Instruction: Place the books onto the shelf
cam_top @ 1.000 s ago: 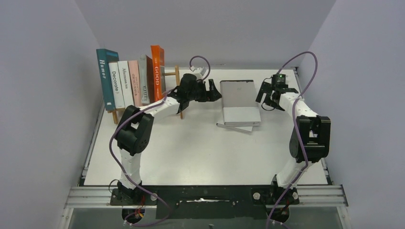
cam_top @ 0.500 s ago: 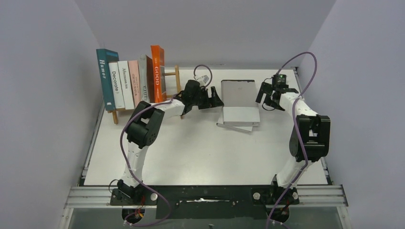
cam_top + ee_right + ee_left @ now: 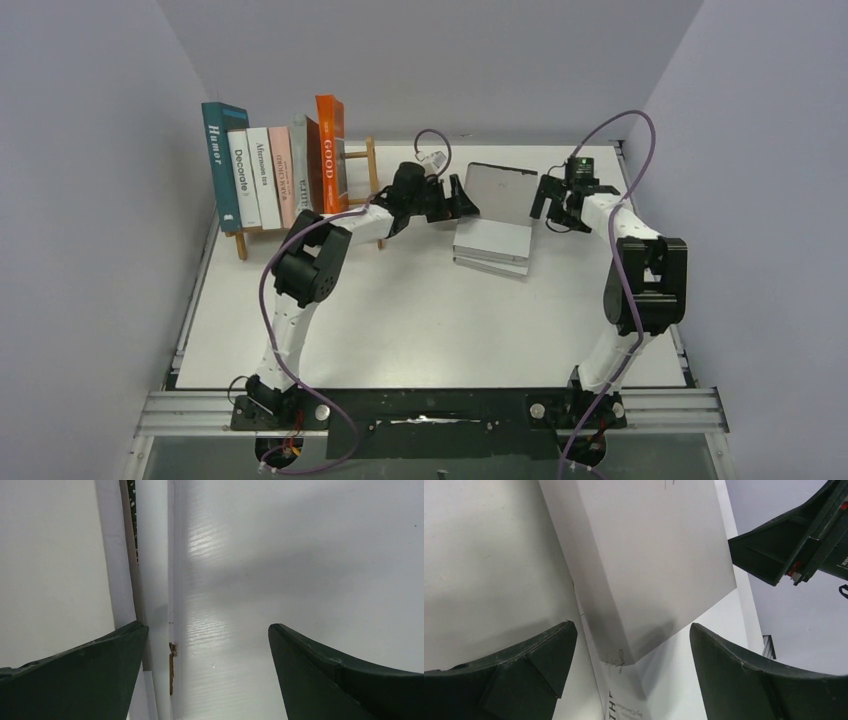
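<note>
Books (image 3: 275,175): standing upright in a row on shelf (image 3: 371,160), well left of stack (image 3: 495,240) and farther back, running from teal Humor (image 3: 218,165) at the end farthest from stack to orange GOOD (image 3: 328,155) at the end nearest it.

Stack: lying flat on table (image 3: 400,310), two books high, carrying top book (image 3: 649,555) askew on lower book (image 3: 619,702), letting one corner overhang and baring a lettered strip below.

Left gripper (image 3: 464,203): hovering at stack's left edge, gaping wide and gripping nothing. Framing a corner of top book between both fingers (image 3: 524,670) in wrist view, touching it with neither.

Right gripper (image 3: 552,212): hovering just beside stack's right edge, toward its far corner, likewise gaping wide and carrying nothing. Also appearing in left wrist view, beyond top book's far side. Showing in own wrist view only a straight edge running between fingers, nearer one than the other; being too close to tell which book.

Both: flanking stack from opposite sides, pointing toward each other across top book.
</note>
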